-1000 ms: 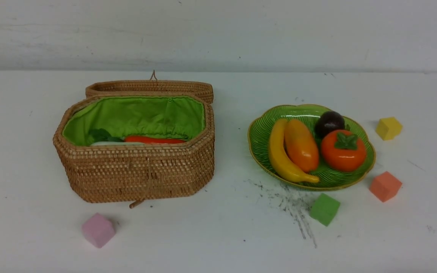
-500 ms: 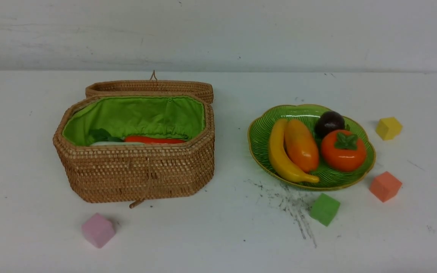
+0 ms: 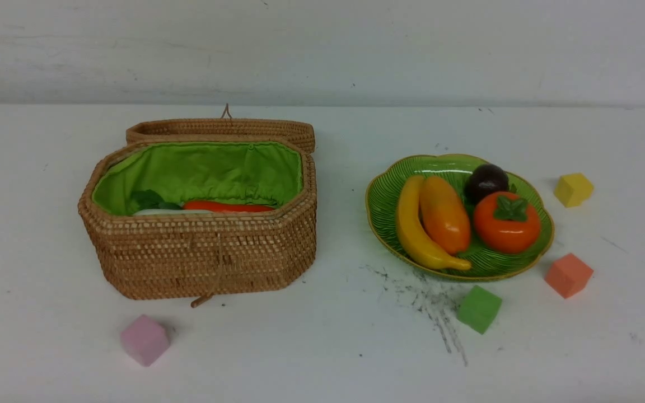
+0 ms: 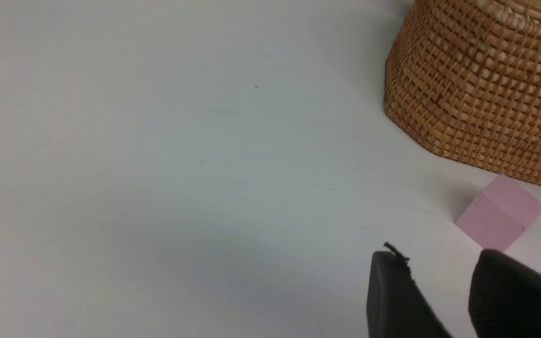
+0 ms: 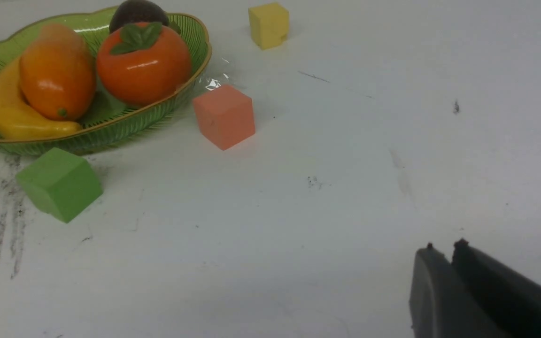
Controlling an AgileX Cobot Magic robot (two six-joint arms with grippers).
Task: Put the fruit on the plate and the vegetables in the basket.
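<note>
On the green plate lie the banana, the mango, the persimmon and the dark mangosteen. The open wicker basket holds an orange-red vegetable and a white radish with green leaves; anything deeper inside is hidden. Neither arm shows in the front view. My left gripper hangs open and empty over the table, near the basket's corner. Off to the side of the plate, my right gripper is shut on nothing.
Small cubes lie about: pink in front of the basket, green, orange and yellow around the plate. The basket lid lies open behind it. Dark scuff marks streak the white table.
</note>
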